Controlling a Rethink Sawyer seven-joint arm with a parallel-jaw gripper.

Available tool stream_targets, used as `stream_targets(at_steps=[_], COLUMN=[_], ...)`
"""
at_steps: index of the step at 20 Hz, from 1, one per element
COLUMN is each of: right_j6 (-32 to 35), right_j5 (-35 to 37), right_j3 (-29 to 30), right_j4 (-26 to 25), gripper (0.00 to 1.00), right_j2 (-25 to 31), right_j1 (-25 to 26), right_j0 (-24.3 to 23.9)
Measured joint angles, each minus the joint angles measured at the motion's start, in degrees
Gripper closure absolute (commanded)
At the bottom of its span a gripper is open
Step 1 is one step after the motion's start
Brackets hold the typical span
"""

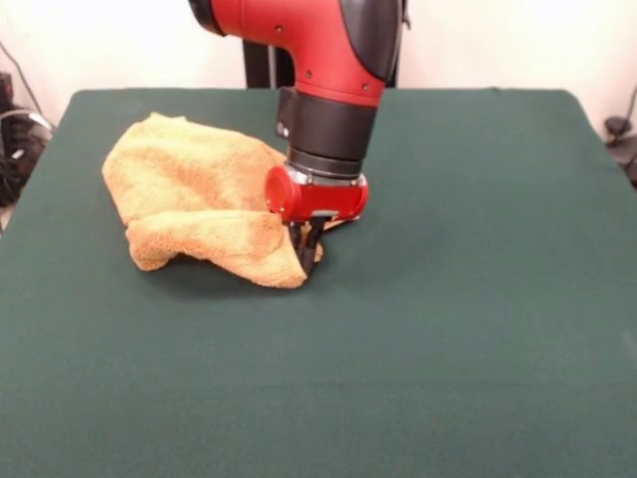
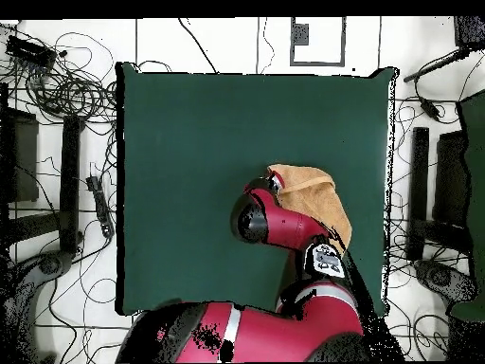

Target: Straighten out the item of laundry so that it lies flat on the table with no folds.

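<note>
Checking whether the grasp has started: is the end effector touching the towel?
Touching. In the front view the end effector sits down against the towel's right edge, with cloth bunched around it and no gap.

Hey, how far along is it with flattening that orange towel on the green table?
Nothing looks finished: the towel is bunched and folded over itself on the table. In hand: the gripper is down at the towel's edge, though its grip is hidden. Left: spreading the whole towel flat.

Dark green table [image 1: 478, 329]; crumpled orange towel [image 1: 189, 189] lying on it.
</note>
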Motion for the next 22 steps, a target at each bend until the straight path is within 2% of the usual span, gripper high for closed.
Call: stream_targets(at_steps=[7, 10, 22], right_j6=[0.71, 0.71, 0.73], right_j5=[8.13, 11.12, 13.07], right_j3=[0.56, 0.60, 1.37], right_j4=[5.00, 6.72, 10.82], gripper=[1.00, 1.00, 1.00], right_j2=[4.23, 4.35, 4.62], right_j1=[-2.34, -3.14, -4.24], right_j0=[-7.44, -9.30, -8.62])
